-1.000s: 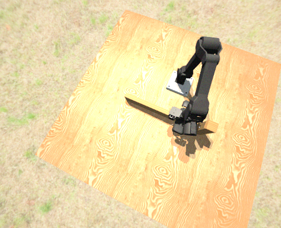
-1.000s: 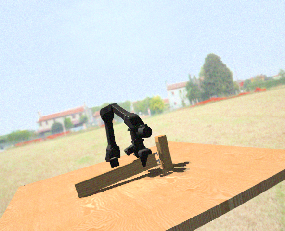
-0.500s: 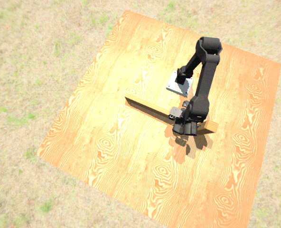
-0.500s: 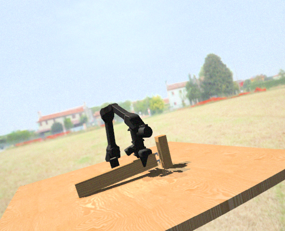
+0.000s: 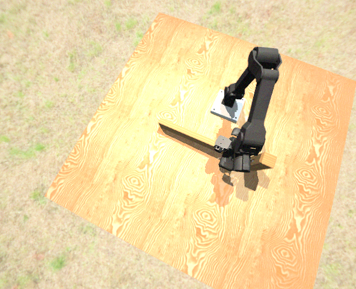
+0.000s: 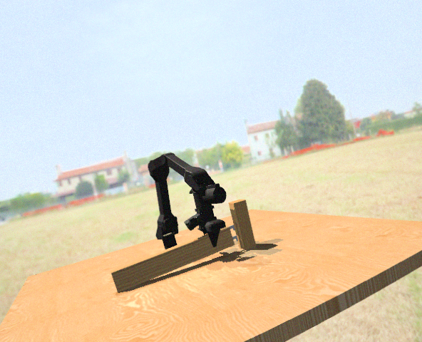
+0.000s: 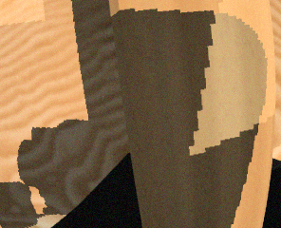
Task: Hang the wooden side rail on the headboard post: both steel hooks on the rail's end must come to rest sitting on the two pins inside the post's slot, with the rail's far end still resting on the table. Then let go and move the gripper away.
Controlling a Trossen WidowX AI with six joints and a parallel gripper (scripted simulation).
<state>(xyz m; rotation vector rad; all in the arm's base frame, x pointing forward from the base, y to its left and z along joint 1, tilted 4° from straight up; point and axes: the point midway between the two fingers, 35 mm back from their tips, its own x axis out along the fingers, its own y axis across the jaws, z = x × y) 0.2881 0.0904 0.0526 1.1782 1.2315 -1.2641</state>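
The wooden side rail (image 5: 184, 132) (image 6: 167, 258) (image 7: 164, 95) slopes up toward the post, its far end on the table and its hook end raised. My gripper (image 5: 233, 150) (image 6: 212, 236) (image 7: 176, 157) is shut on the rail near the hook end. The headboard post (image 5: 269, 160) (image 6: 244, 225) stands upright just beyond that end. Two small steel hooks, an upper one (image 6: 232, 228) and a lower one (image 6: 235, 238), show in the narrow gap between rail and post. The slot and its pins are hidden, so I cannot tell whether the hooks touch the pins.
The arm's pale base plate (image 5: 219, 112) lies on the wooden table (image 5: 135, 198) (image 6: 314, 279), on the side of the rail away from the exterior camera. The arm reaches over from it. In the top view the arm covers the rail's hook end and part of the post.
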